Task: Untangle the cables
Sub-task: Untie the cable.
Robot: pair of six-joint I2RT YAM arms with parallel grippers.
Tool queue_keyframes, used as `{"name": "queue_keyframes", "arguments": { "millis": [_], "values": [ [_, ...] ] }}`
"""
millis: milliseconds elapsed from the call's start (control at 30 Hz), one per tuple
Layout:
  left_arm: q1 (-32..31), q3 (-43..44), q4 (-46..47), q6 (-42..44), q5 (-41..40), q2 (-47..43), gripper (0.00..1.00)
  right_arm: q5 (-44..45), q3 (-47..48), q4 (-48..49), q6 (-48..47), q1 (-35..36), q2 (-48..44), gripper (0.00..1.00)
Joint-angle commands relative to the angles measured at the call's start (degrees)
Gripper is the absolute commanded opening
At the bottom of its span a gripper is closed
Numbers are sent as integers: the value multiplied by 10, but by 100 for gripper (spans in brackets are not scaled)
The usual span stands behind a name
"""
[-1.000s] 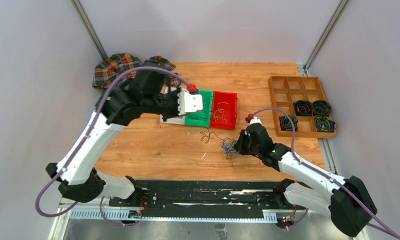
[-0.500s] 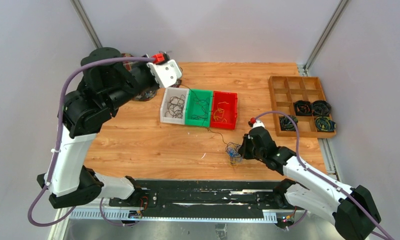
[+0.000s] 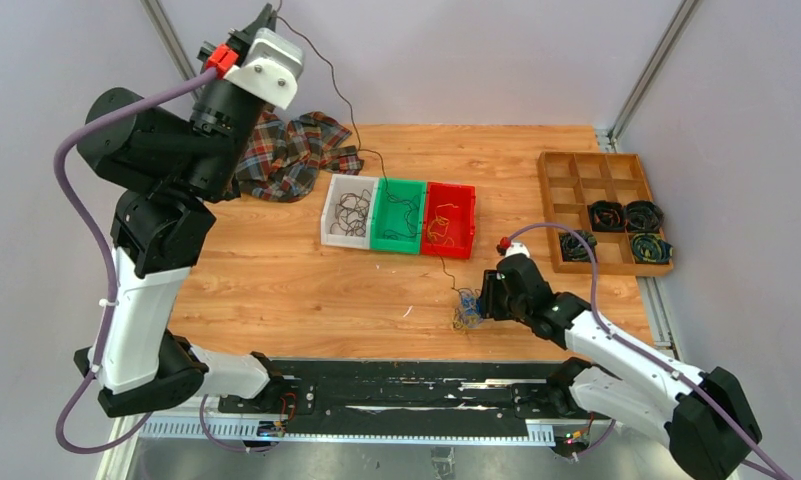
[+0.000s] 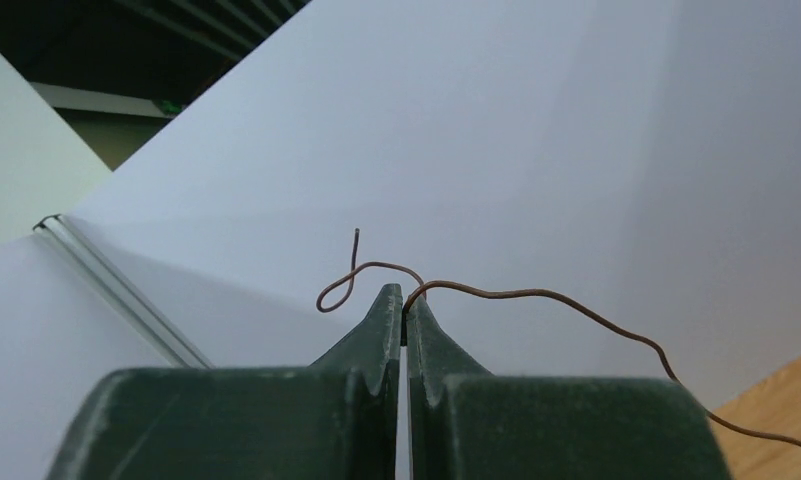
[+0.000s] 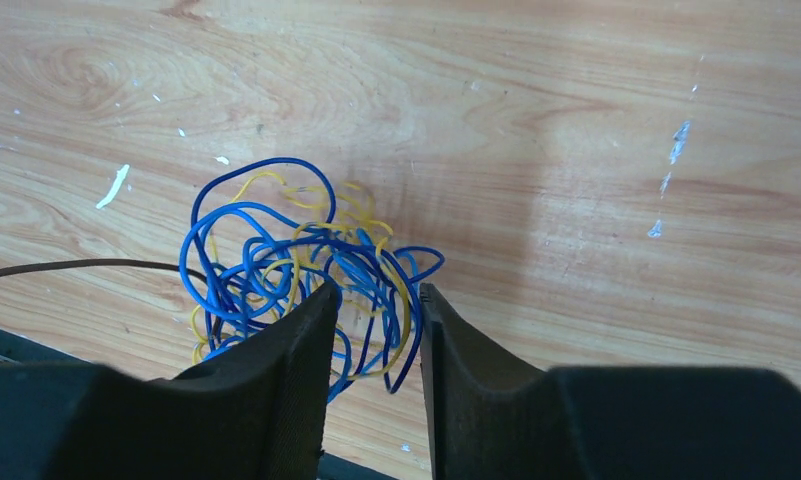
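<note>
The left gripper, raised high at the far left, is clamped on a thin brown wire. Only its wrist view shows the short curled end poking past the jaws. From overhead, the wire's long axis slants down from there, across the green plastic bin, to the clump of thin blue and yellow wire loops on the wooden table (near side, right of centre). The right gripper straddles some of the strands with its jaws slightly apart. Whether they are pinching the strands, I cannot tell.

Cables blue, yellow; cloth plaid; white bin, green bin, red bin.
</note>
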Motion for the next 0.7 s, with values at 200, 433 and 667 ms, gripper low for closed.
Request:
{"name": "queue_keyframes", "arguments": {
  "millis": [200, 433, 667],
  "values": [
    [0, 36, 92, -32, 32, 12, 1, -14, 30, -36, -41, -6, -80, 61],
    [-5, -2, 10, -83, 90, 2, 0, -55, 115, -67, -114, -5, -131, 69],
    [-6, -1, 1, -71, 91, 5, 0, -101, 113, 136, -239, 125, -90, 69]
  ]
}}
